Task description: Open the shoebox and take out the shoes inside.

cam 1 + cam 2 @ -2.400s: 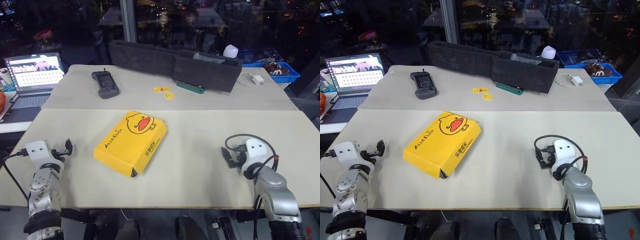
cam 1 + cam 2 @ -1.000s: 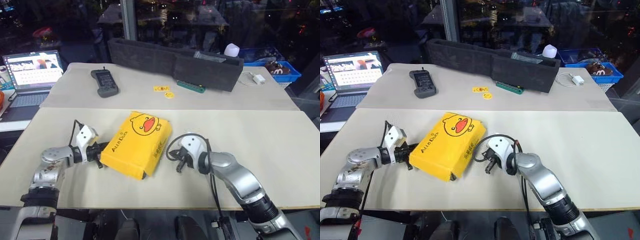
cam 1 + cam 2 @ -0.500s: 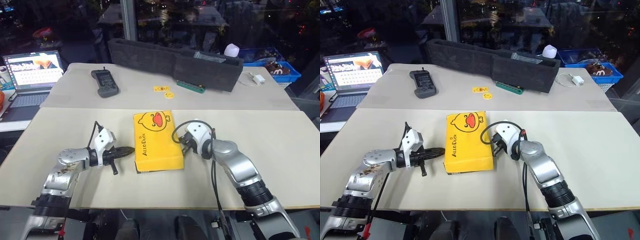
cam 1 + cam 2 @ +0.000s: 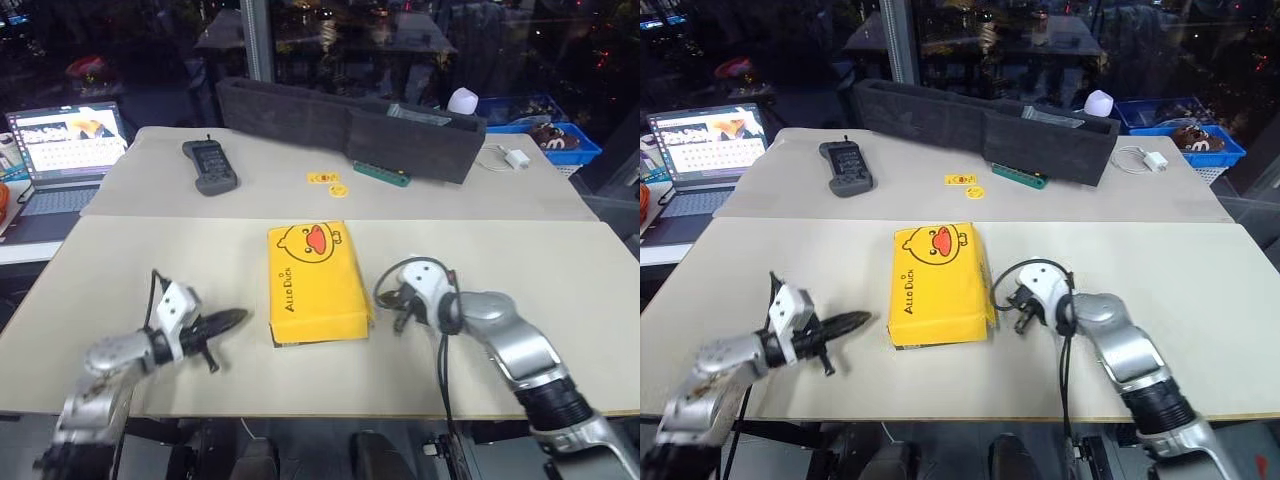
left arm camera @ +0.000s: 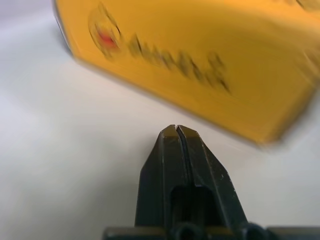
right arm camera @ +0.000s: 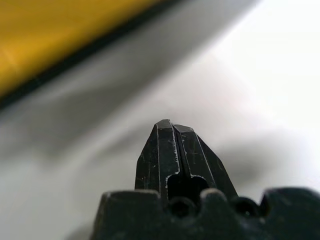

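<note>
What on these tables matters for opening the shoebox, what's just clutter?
Job:
shoebox, lid on
left hand
right hand

Clutter:
laptop
handheld device
black foam tray
yellow stickers
white charger
blue bin

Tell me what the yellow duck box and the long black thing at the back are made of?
The shoebox looks like cardboard: flat printed yellow lid, smooth with a slight sheen, crisp folded edges and yellow sides. The long black tray looks like foam: thick, dull matte walls with no shine, though from here it could be another soft, dark material.
</note>
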`<state>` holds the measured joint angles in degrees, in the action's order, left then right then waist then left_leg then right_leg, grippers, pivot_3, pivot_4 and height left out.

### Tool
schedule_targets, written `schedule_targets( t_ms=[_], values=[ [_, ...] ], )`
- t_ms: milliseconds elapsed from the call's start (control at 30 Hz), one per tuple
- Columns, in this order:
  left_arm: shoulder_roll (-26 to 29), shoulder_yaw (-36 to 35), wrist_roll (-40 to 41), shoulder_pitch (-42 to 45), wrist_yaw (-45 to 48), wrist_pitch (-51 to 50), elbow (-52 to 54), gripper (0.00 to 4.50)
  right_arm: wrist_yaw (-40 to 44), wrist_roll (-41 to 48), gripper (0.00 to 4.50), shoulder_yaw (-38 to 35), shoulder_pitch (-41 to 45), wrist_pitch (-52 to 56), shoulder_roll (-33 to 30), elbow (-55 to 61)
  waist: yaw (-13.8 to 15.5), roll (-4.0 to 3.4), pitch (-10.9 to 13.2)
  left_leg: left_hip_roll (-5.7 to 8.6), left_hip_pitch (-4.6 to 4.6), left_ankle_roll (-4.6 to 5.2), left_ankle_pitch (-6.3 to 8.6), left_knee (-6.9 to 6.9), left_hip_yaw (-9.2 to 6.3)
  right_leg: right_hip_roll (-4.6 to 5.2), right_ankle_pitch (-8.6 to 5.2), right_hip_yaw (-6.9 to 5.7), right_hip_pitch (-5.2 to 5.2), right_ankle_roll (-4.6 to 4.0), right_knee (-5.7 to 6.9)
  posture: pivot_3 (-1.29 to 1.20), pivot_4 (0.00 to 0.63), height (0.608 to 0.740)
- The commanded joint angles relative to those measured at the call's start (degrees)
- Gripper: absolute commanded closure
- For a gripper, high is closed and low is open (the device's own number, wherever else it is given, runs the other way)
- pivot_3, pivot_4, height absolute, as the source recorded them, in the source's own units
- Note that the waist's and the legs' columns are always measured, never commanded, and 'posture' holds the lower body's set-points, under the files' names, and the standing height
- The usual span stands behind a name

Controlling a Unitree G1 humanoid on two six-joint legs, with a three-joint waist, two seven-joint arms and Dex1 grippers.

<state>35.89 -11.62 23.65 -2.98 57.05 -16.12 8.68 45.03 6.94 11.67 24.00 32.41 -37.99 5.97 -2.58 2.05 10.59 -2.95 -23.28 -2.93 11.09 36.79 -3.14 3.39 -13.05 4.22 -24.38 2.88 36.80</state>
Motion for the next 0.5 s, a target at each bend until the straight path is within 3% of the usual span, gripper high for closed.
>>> schedule_targets(
  t_ms=[33,167,500],
  values=[
    [1.20,-3.60,5.01,-5.29,-0.15,-1.95,11.38,4.49,7.29,0.91,4.50,1.76,2.39,-6.09,-0.91,-1.16,-0.09,-0.01,0.00,-0.01,0.03,0.00,0.00,0.00,0.01,0.00,-0.02,0.00,0.01,-0.04,0.03,0.00,0.150,0.715],
    [1.78,-3.25,6.01,-9.47,-0.80,-3.20,16.57,4.49,11.41,0.54,4.50,3.67,5.51,-8.83,0.06,-4.19,-0.16,-0.02,0.01,0.00,0.08,-0.01,0.00,0.00,0.05,0.01,-0.10,0.03,0.04,-0.17,0.02,0.00,0.150,0.715],
    [1.88,-2.06,5.76,-9.55,-2.97,-3.30,17.74,4.49,14.95,0.54,4.50,4.17,17.77,-10.06,4.35,-7.57,-0.04,-0.05,0.03,0.00,0.01,0.00,0.00,0.00,0.02,-0.01,-0.03,0.00,0.00,-0.05,0.00,0.00,0.150,0.715]
  ],
)
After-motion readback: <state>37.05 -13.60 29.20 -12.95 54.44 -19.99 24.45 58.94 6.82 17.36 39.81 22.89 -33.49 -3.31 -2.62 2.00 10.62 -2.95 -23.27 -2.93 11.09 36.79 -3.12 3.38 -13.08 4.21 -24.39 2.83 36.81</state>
